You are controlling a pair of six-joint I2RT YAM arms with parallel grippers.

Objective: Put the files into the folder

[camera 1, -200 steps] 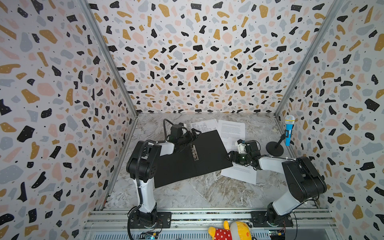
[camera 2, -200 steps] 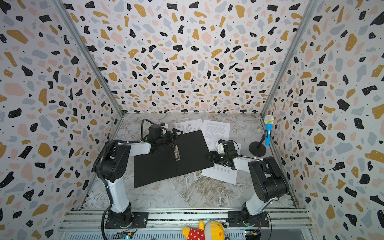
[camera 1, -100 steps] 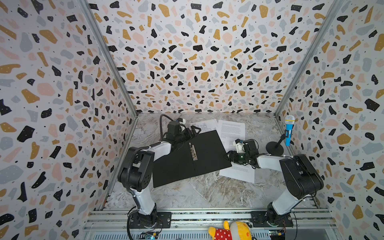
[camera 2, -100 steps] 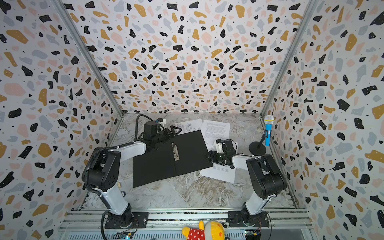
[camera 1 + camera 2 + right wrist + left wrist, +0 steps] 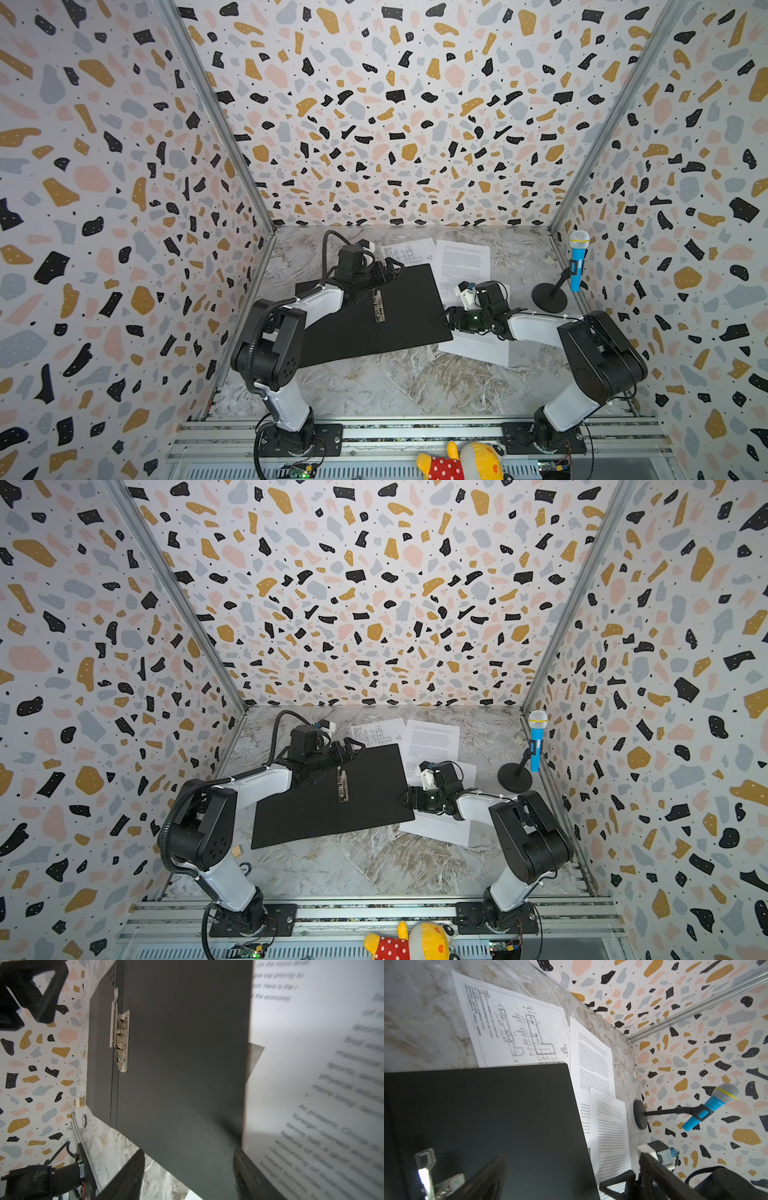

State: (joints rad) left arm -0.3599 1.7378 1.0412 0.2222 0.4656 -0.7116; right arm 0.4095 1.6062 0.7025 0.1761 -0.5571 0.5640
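Observation:
The folder [image 5: 407, 316] [image 5: 316, 812] lies open on the marble table, black inside up, with its metal clip [image 5: 377, 305] [image 5: 120, 1043] on the spine. Of the files, a drawing sheet [image 5: 409, 251] [image 5: 512, 1032] and a text sheet [image 5: 463, 259] [image 5: 591, 1059] lie behind it. More text sheets [image 5: 478, 351] [image 5: 610, 1136] overlap at its right edge. My left gripper [image 5: 390, 266] [image 5: 571, 1157] hangs open over the folder's back edge, holding nothing. My right gripper [image 5: 446, 320] [image 5: 188, 1153] is open, straddling the right flap's edge, one finger against a curled text sheet [image 5: 311, 1064].
A blue toy microphone [image 5: 578, 259] on a black stand [image 5: 548, 297] stands by the right wall. A plush toy [image 5: 457, 461] lies on the front rail. A small wooden block [image 5: 236, 851] and a tape roll [image 5: 84, 1121] sit near the folder's front left corner. Patterned walls enclose three sides.
The left arm has stretched out, its elbow swinging forward and left, and its gripper has shifted slightly left along the folder's back edge. The right gripper has moved a little to the left.

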